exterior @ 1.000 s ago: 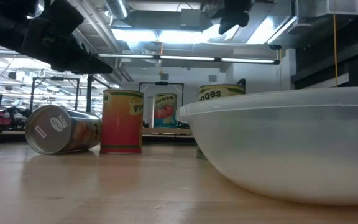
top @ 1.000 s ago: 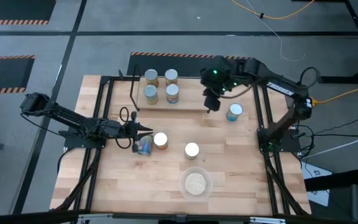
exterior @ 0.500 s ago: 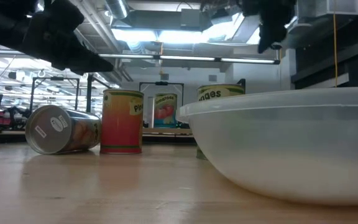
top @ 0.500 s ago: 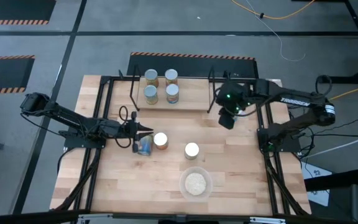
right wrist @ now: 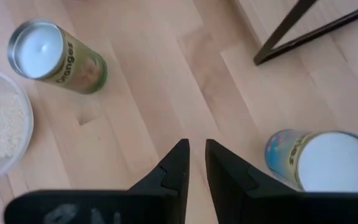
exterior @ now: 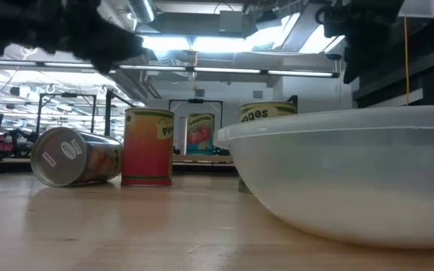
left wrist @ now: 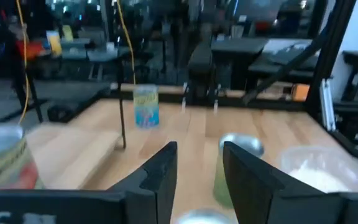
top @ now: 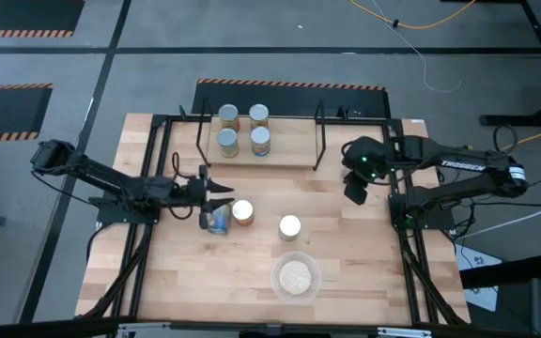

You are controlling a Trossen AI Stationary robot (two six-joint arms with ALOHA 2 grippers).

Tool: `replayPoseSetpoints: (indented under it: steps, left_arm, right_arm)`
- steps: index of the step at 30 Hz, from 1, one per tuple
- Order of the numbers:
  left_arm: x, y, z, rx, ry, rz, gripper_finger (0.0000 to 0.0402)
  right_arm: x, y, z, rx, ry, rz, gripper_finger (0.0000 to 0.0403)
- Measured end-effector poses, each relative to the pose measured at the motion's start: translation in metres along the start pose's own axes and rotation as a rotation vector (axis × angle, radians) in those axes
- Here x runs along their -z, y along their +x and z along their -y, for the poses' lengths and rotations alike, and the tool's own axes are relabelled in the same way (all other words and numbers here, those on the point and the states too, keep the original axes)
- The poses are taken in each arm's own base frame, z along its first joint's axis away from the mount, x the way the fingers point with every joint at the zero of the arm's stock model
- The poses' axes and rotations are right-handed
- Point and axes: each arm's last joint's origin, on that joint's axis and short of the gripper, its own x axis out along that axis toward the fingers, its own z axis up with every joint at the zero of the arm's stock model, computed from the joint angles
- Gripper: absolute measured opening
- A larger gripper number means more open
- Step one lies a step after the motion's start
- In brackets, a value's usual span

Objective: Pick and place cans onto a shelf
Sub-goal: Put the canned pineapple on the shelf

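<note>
**Q:** How many cans [top: 258, 115], and where?

**A:** Eight. Four stand on the shelf [top: 294, 143] at the table's 12 o'clock. Near centre are two upright cans and one tipped can [top: 218, 222]. One blue can [right wrist: 328, 163] is at 3 o'clock. One bowl [top: 276, 272] is at 6 o'clock.

**Q:** The grippers?

**A:** The left gripper [top: 222, 195], just at 12 o'clock of the tipped can, is parted and empty. The right gripper [top: 355, 194], beside the blue can, is nearly closed and grasps nothing.

The green can [right wrist: 58, 57] probably reads "Oranges".
</note>
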Motion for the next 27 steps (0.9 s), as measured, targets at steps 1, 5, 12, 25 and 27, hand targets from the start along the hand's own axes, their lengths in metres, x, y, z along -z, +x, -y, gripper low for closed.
replayPoseSetpoints:
  steps: [1, 5, 12, 25, 27]
  left_arm:
    - [-0.006, 0.002, 0.001, 0.013, 0.009, 0.017, 0.0124]
    - [-0.028, 0.013, 0.008, 0.064, 0.081, 0.063, 0.0125]
    - [-0.057, 0.041, 0.019, 0.068, 0.143, -0.048, 0.0125]
    - [-0.085, 0.095, 0.04, -0.002, -0.129, -0.391, 0.0125]
    - [-0.087, 0.101, 0.042, -0.029, -0.203, -0.432, 0.0125]
  right_arm:
    - [0.003, 0.0, 0.001, -0.001, 0.0, 0.003, 0.0058]
    - [0.011, 0.0, 0.003, -0.006, 0.022, 0.02, 0.0058]
    - [0.018, 0.002, 0.006, -0.01, 0.043, 0.031, 0.0058]
    - [0.017, 0.003, 0.005, -0.015, 0.044, 0.045, 0.0058]
    - [0.017, 0.003, 0.005, -0.015, 0.043, 0.045, 0.0058]
